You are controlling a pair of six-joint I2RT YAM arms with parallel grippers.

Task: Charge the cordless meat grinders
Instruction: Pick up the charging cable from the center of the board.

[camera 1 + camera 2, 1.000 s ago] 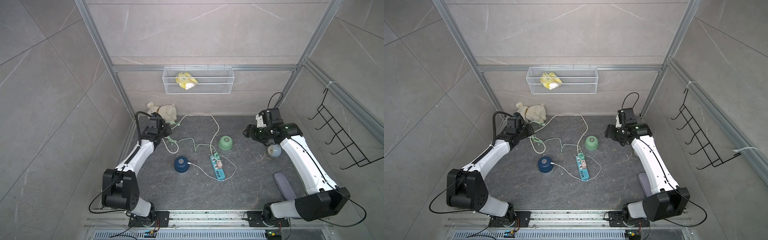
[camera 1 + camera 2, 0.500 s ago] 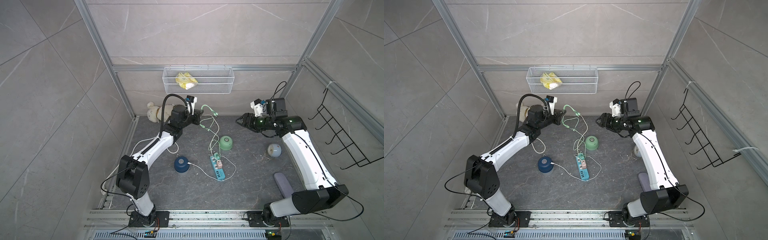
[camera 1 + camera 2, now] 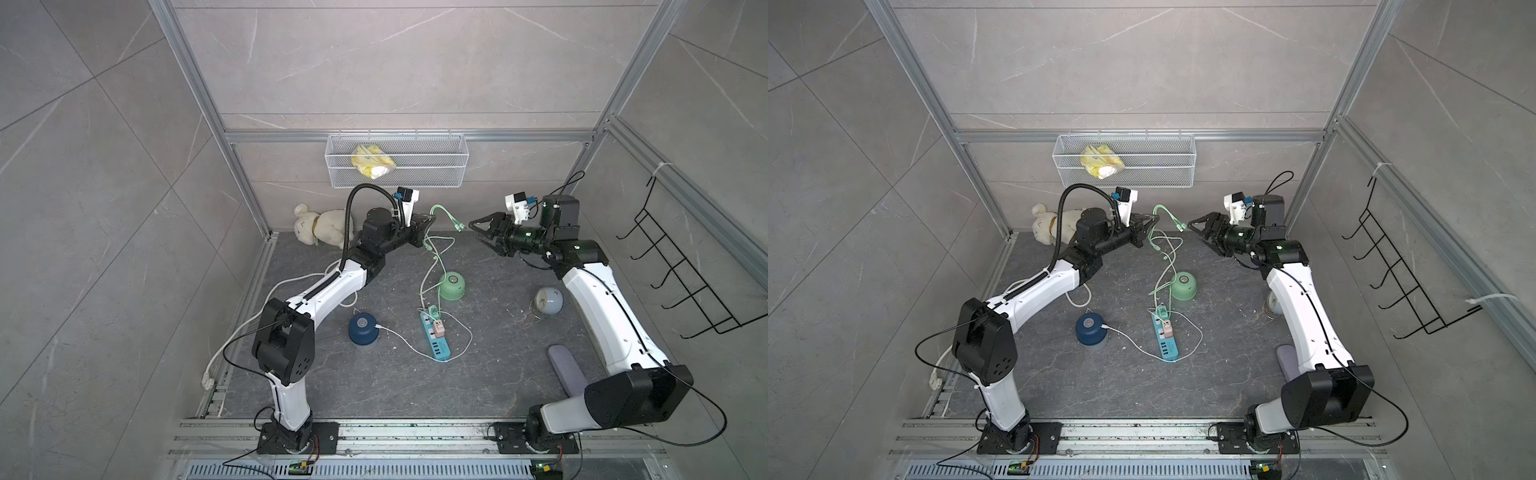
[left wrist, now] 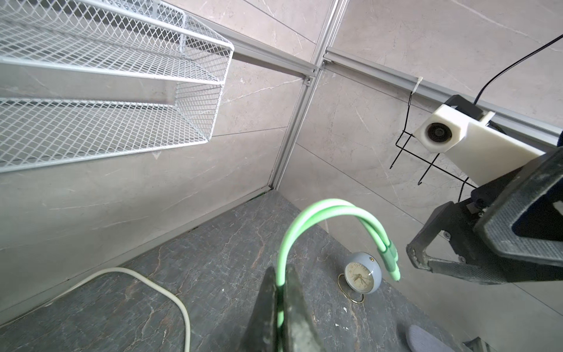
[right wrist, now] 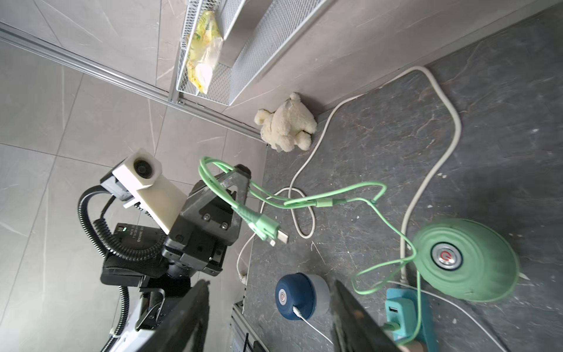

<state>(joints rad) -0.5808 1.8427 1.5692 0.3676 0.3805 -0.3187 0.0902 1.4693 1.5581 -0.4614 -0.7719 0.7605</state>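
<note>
The navy blue cordless meat grinder [image 3: 363,328] [image 3: 1090,328] stands on the dark floor with a white cable in its side, running to the teal power strip [image 3: 436,338]. The mint green grinder [image 3: 452,286] [image 5: 466,263] stands behind the strip. My left gripper [image 3: 428,220] [image 4: 278,274] is raised at the back, shut on a green cable [image 4: 323,204] whose plugs [image 5: 268,230] dangle free. Its other end goes down to the strip. My right gripper [image 3: 478,232] [image 5: 270,283] faces those plugs from a short gap, open and empty.
A pale blue ball-shaped clock [image 3: 548,301] sits by the right arm. A plush toy [image 3: 320,226] lies in the back left corner under a wire basket [image 3: 395,166]. A grey oblong pad [image 3: 567,372] lies front right. A black hook rack [image 3: 681,266] hangs on the right wall.
My left arm has swung from the back left up toward the middle, lifting the green cable. My right gripper rose and turned toward it.
</note>
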